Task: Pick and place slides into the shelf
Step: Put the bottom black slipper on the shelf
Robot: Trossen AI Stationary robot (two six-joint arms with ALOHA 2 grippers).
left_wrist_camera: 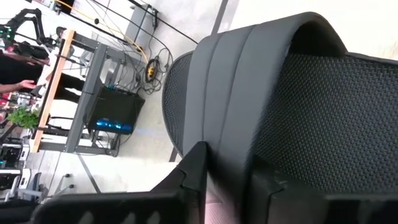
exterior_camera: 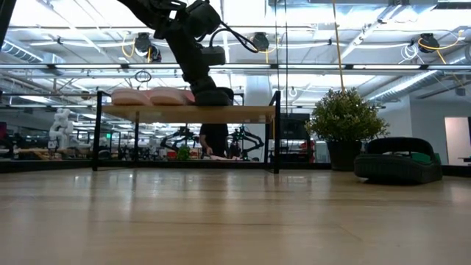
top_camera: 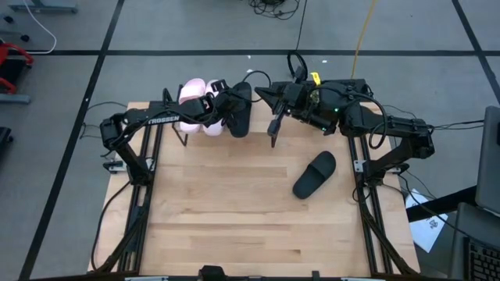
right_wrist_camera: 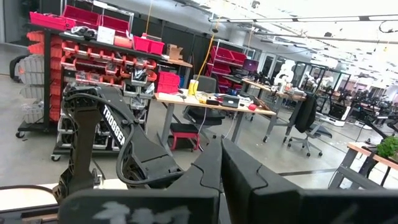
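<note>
The shelf (exterior_camera: 184,114) stands at the table's far edge. Two pale pink slides (top_camera: 191,95) (top_camera: 211,119) lie side by side on its top. Beside them, to the right, a black slide (top_camera: 239,109) rests sole-down on the shelf top (exterior_camera: 215,96). My left gripper (left_wrist_camera: 230,168) is at this slide's strap, slightly open, one finger outside the strap and one on the footbed side. Another black slide (top_camera: 314,173) lies on the tabletop at the right. My right gripper (top_camera: 262,92) hangs shut and empty, high above the shelf's right end. My left gripper has the black slide's strap edge (left_wrist_camera: 233,149) between its two fingers, coming slanting down from the table's left. A thin gap shows between the outer finger (left_wrist_camera: 193,168) and the strap. Whether the inner finger (left_wrist_camera: 267,180) touches the strap, I cannot tell.
The tabletop (top_camera: 234,218) between the shelf and the near edge is bare wood apart from the black slide (exterior_camera: 397,158) at the right. Both arm bases stand along the table's side edges. A potted plant (exterior_camera: 346,118) shows beyond the far edge.
</note>
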